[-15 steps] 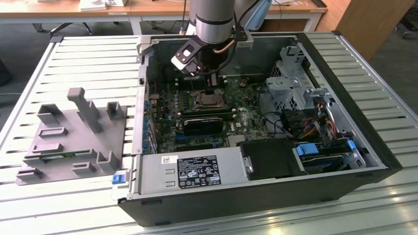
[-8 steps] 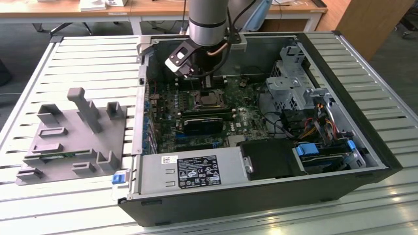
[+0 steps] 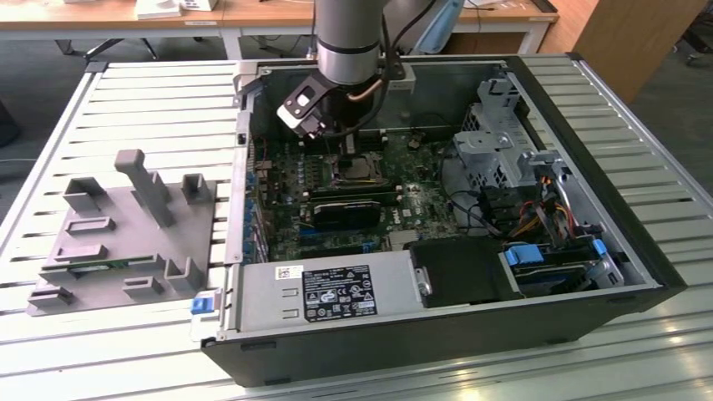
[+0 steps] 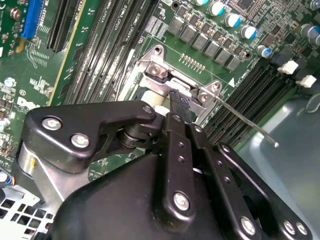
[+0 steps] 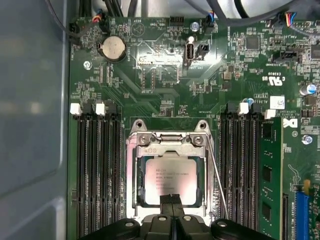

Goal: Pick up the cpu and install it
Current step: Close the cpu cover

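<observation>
The cpu (image 5: 172, 180), a silver-grey square chip, lies flat in the motherboard socket inside the metal frame (image 5: 135, 165). In the exterior view the cpu (image 3: 359, 170) sits at the middle of the green motherboard, inside the open computer case. My gripper (image 5: 171, 199) is shut, its two black fingers pressed together with nothing between them. Their tip hangs just over one edge of the cpu. In the second wrist view the gripper (image 4: 178, 100) points down at the socket frame and hides the chip. In the exterior view the gripper (image 3: 330, 134) hangs just behind the socket.
A thin metal lever (image 5: 218, 180) runs along the socket's side. Memory slots (image 5: 97, 170) flank the socket on both sides. A grey plastic fixture (image 3: 123, 234) stands on the slatted table at the exterior view's left. The power supply (image 3: 323, 292) and drive cage (image 3: 502, 134) crowd the case.
</observation>
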You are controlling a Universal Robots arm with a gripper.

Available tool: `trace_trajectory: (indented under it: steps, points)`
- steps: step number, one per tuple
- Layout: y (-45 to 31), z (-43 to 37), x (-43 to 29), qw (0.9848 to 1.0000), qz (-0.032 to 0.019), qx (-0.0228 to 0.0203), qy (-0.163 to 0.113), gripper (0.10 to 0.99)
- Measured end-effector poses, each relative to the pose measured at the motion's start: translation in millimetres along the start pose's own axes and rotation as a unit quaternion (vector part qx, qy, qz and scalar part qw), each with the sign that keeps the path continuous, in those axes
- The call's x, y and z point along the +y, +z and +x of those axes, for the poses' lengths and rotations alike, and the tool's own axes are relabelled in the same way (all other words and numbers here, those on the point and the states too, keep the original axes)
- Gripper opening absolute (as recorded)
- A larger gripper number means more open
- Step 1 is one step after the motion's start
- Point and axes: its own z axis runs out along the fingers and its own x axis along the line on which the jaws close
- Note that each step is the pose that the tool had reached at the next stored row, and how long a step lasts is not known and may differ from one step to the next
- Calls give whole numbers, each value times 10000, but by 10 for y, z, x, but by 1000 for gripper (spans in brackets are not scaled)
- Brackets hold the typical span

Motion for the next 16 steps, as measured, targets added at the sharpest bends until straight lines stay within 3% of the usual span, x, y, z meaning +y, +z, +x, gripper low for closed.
trace_trajectory:
  steps: [8, 16]
  points:
    - [56, -1, -10, 10000, 0, 1, -1, 106]
    - [65, -1, -10, 10000, 0, 1, -1, 106]
